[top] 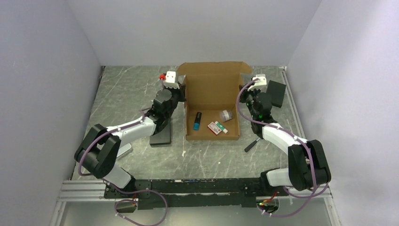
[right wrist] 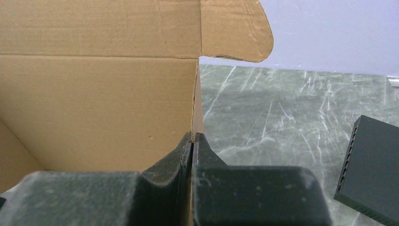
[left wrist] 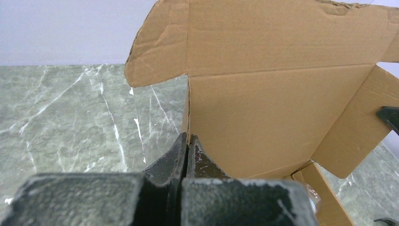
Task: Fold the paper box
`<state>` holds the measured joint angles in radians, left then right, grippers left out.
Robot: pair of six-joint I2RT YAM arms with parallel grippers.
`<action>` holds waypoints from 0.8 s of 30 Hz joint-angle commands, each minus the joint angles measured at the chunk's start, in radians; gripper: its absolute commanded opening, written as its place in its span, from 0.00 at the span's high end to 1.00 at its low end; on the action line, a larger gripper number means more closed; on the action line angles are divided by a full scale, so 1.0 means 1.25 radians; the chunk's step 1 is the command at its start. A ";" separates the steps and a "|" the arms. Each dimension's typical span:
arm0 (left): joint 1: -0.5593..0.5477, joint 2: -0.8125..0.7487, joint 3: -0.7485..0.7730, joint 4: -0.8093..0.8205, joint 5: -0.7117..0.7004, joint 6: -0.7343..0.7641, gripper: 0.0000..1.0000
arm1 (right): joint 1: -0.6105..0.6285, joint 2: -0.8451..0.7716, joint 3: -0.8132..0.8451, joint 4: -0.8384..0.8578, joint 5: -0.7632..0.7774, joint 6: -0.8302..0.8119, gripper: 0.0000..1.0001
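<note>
The paper box (top: 211, 77) is brown cardboard and stands open in the middle of the table, with its lid upright at the back. My left gripper (top: 182, 94) is shut on the lid's left side flap. In the left wrist view the fingertips (left wrist: 182, 146) pinch the thin edge of the lid's side flap. My right gripper (top: 243, 94) is shut on the lid's right side flap. The right wrist view shows that gripper (right wrist: 193, 137) clamped on the edge of the lid's side flap. Both side walls stand upright.
Inside the box lie a black-and-blue stick (top: 197, 121), a clear rounded jar (top: 226, 115) and a small red-and-white packet (top: 216, 127). A black block (top: 276, 93) sits to the right of the box, seen too in the right wrist view (right wrist: 371, 169). A flat black slab (top: 161, 134) and a black marker (top: 251, 145) lie near the front.
</note>
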<state>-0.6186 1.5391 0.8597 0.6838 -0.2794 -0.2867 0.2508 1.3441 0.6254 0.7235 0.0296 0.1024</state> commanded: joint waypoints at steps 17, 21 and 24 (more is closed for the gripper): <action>-0.054 -0.025 0.132 -0.323 -0.073 -0.112 1.00 | 0.025 -0.070 -0.023 -0.046 -0.026 -0.012 0.93; -0.056 -0.010 0.166 -0.374 -0.073 -0.123 1.00 | 0.025 -0.064 -0.021 -0.047 -0.028 -0.012 0.93; -0.055 0.003 0.194 -0.404 -0.071 -0.122 1.00 | 0.025 -0.062 -0.019 -0.047 -0.029 -0.013 0.93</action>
<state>-0.6647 1.5112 1.0355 0.2707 -0.3981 -0.3988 0.2653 1.2739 0.5922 0.6601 0.0349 0.0860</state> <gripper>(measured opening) 0.014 0.067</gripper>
